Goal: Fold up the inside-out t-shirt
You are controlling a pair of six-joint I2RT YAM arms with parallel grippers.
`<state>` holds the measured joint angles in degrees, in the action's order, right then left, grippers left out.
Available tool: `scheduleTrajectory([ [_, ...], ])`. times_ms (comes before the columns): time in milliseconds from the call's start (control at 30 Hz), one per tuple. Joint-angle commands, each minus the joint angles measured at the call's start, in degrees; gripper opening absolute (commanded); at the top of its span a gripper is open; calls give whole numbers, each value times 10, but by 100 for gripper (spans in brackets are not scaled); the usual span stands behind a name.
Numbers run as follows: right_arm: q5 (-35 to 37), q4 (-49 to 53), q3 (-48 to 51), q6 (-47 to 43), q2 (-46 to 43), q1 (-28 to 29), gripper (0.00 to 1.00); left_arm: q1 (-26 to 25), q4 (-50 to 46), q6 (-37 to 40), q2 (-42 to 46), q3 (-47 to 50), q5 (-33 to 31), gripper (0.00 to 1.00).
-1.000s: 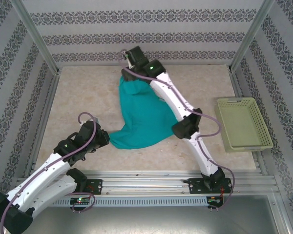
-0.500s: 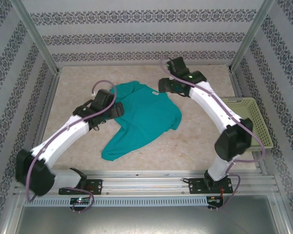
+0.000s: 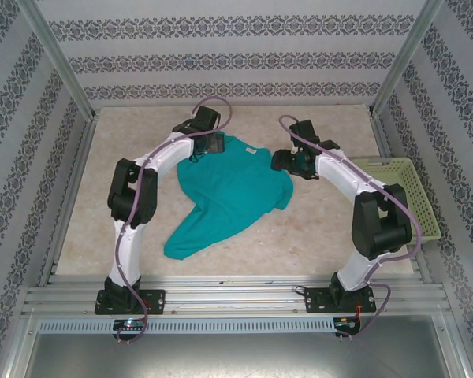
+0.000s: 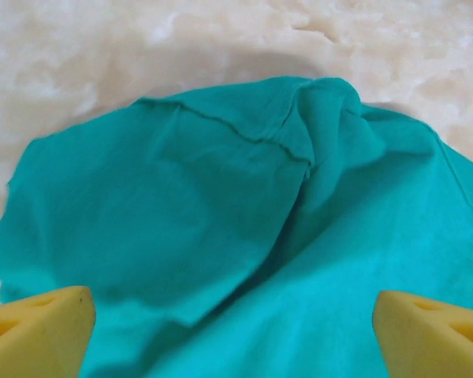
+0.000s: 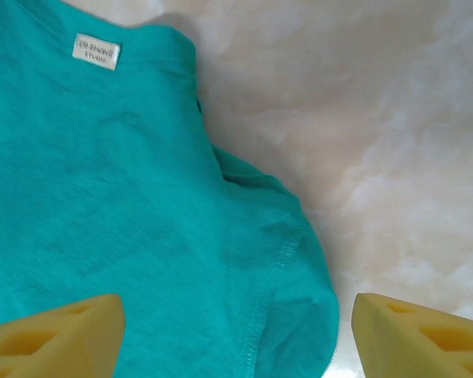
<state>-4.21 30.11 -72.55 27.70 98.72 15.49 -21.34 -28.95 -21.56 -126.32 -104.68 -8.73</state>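
Basket: a pale yellow-green slotted basket (image 3: pixel 410 189) sat at the right edge of the table (image 3: pixel 103 192); its perforated floor was in plain sight beside the right arm's elbow, which crossed its near-left corner.
Basket and shirt: the whole shirt lay outside the basket, well apart from it, on the table.
T-shirt: the teal-green inside-out t-shirt (image 3: pixel 232 189) lay on the marbled tabletop around its middle, between the two arms.
Lay of the cloth: the upper part was spread fairly flat toward the far side, while the lower part narrowed into a bunched tail running to the near left.
Neck tag: a small white tag (image 3: pixel 253 152) showed at the far edge of the shirt; the right wrist view had it near the top left (image 5: pixel 95 51).
Seams: raised stitching showed on the sleeve (image 5: pixel 299 315) at the shirt's right edge.
Left sleeve area: the left wrist view showed the cloth (image 4: pixel 221 236) rumpled, with one layer folded over another along a seam.
Left gripper (image 3: pixel 209 146): above the shirt's far-left corner, yellow pads spread wide (image 4: pixel 230 315), gripping nothing.
Right gripper (image 3: pixel 284 161): over the shirt's right shoulder and sleeve, pads also apart (image 5: pixel 236 315), holding no cloth.
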Motion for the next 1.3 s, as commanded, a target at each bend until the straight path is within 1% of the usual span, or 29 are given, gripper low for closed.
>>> scheduleTrajectory([
  [0,-30,-28,10,23,31,-11,75,3,-3,58,-57,-61,-30,91],
  [133,-30,-31,7,23,57,-13,74,3,-19,83,-127,-133,-14,89],
  [167,-31,-32,6,23,62,-14,73,3,-16,86,-137,-142,-16,88],
  [233,-34,-30,2,23,76,-14,73,4,-30,82,-162,-171,-43,85],
  [300,-42,-31,-3,23,91,-13,70,9,-47,78,-188,-204,-46,78],
  [367,-48,-30,-8,22,106,-13,66,14,-58,70,-208,-232,-34,64],
  [433,-49,-32,-9,22,113,-14,61,18,-66,64,-217,-247,-29,56],
  [533,-53,-38,-9,15,116,-12,50,22,-66,68,-209,-248,-7,41],
  [600,-50,-39,-12,8,114,-12,39,23,-71,70,-197,-247,10,33],
  [667,-40,-33,-19,2,113,-11,24,25,-74,70,-179,-239,20,26],
  [700,-33,-29,-24,-3,110,-11,14,26,-74,68,-171,-233,25,22],
  [767,-6,-18,-30,-12,101,-5,1,33,-78,59,-151,-220,32,15],
  [833,31,-2,-38,-27,89,7,0,42,-99,44,-137,-220,36,6],
  [867,57,9,-41,-35,80,15,0,46,-104,42,-124,-212,41,1],
  [900,81,18,-42,-39,71,22,0,47,-101,39,-110,-199,41,0],
  [1000,138,29,-31,-45,31,33,0,50,-76,39,-41,-130,39,0],
  [1167,202,41,16,-62,-41,60,0,51,-35,18,95,28,41,0],
  [1267,217,43,63,-58,-80,89,0,51,-8,-10,188,145,52,0],
])
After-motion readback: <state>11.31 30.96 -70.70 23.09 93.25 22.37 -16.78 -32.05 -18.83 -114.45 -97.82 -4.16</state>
